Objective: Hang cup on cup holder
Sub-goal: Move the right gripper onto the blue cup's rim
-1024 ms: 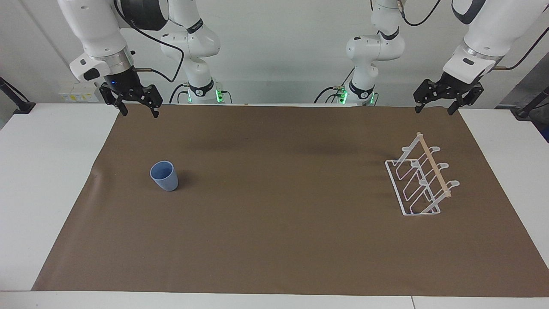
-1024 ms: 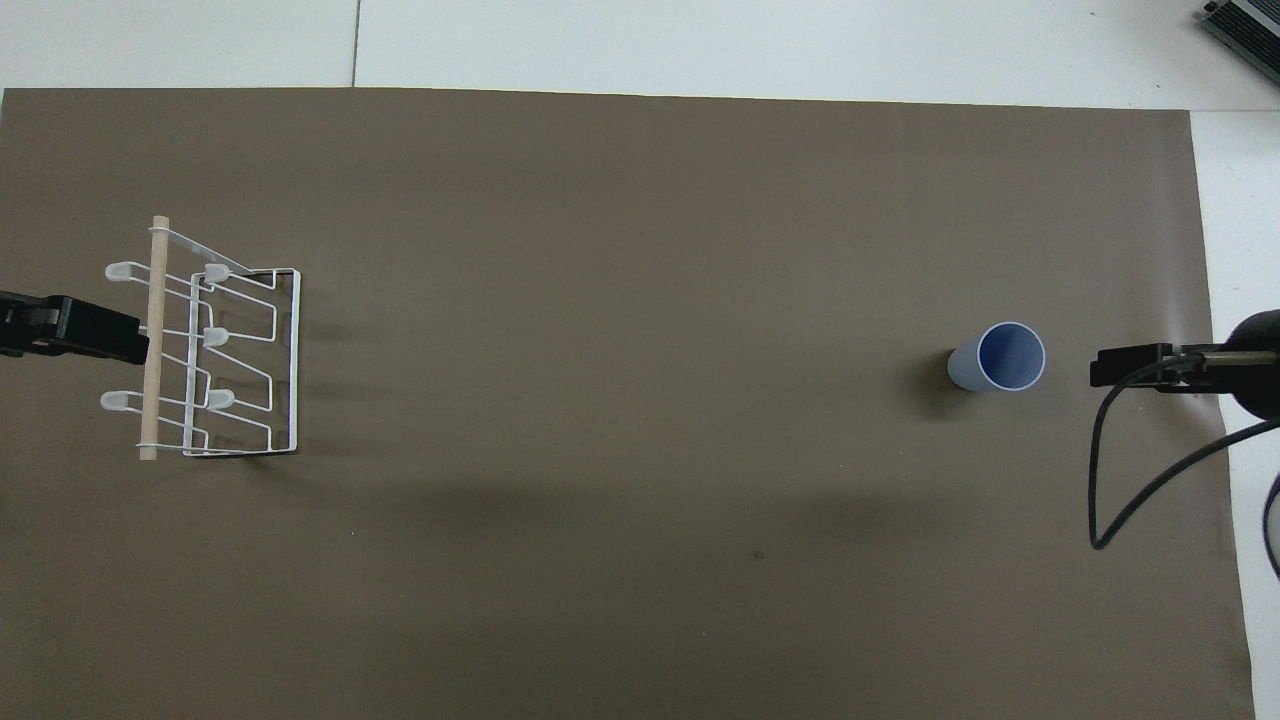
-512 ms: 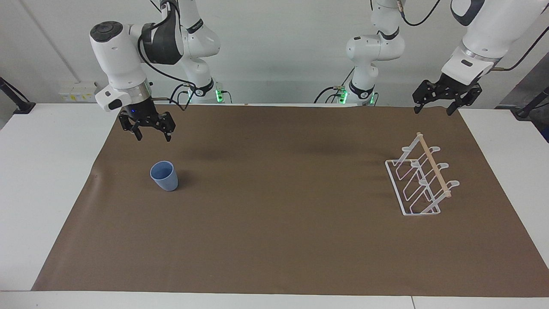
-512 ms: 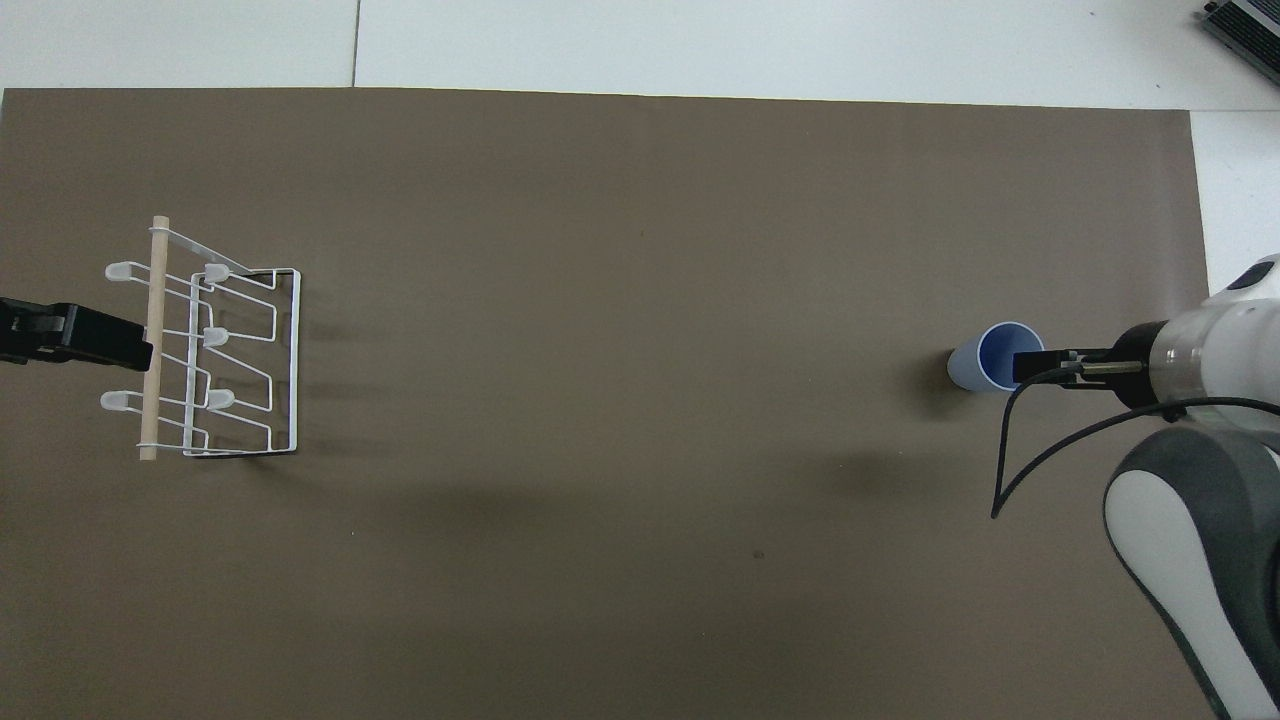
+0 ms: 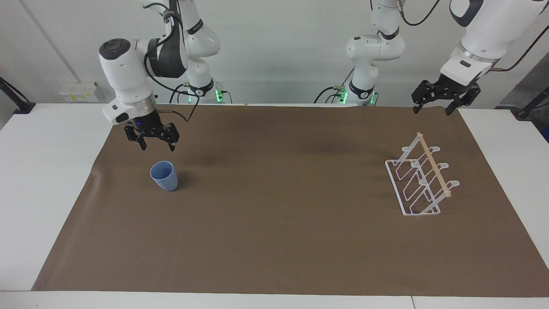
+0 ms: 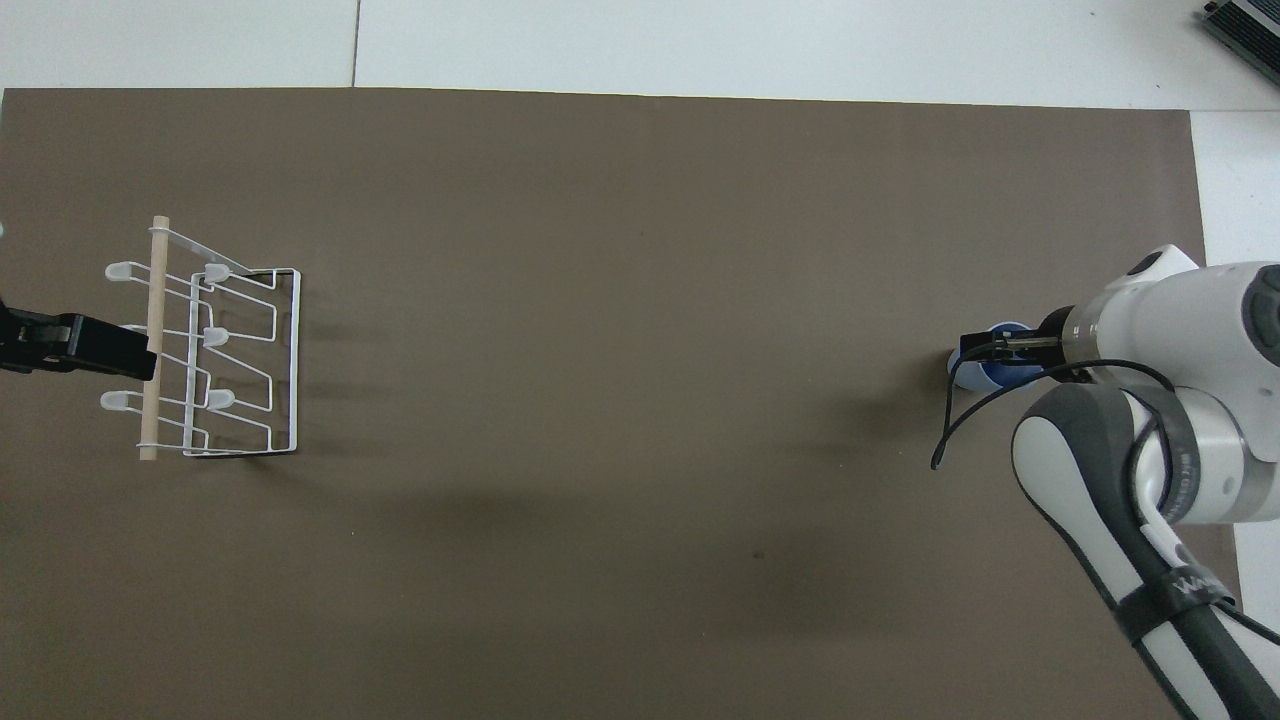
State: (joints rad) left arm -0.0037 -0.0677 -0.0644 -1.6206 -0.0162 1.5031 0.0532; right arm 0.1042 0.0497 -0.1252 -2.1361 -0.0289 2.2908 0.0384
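Note:
The light-blue cup (image 5: 164, 175) stands upright on the brown mat, toward the right arm's end of the table. My right gripper (image 5: 157, 146) is open and hangs in the air just above the cup, clear of it. In the overhead view the right gripper (image 6: 985, 347) covers most of the cup (image 6: 975, 379). The white wire cup holder (image 5: 434, 170) with its wooden dowel stands toward the left arm's end. My left gripper (image 5: 431, 110) is open and empty, raised high above the mat by the holder. In the overhead view the left gripper (image 6: 125, 346) overlaps the holder's dowel (image 6: 154, 290).
The brown mat (image 5: 274, 223) covers most of the white table (image 5: 38, 171). Between the cup and the holder there is only bare mat. The right arm's cable (image 6: 975, 420) loops beside the cup.
My right arm has swung out from the mat's corner and come down over the cup. The left gripper has barely shifted. The cup and the holder have not moved.

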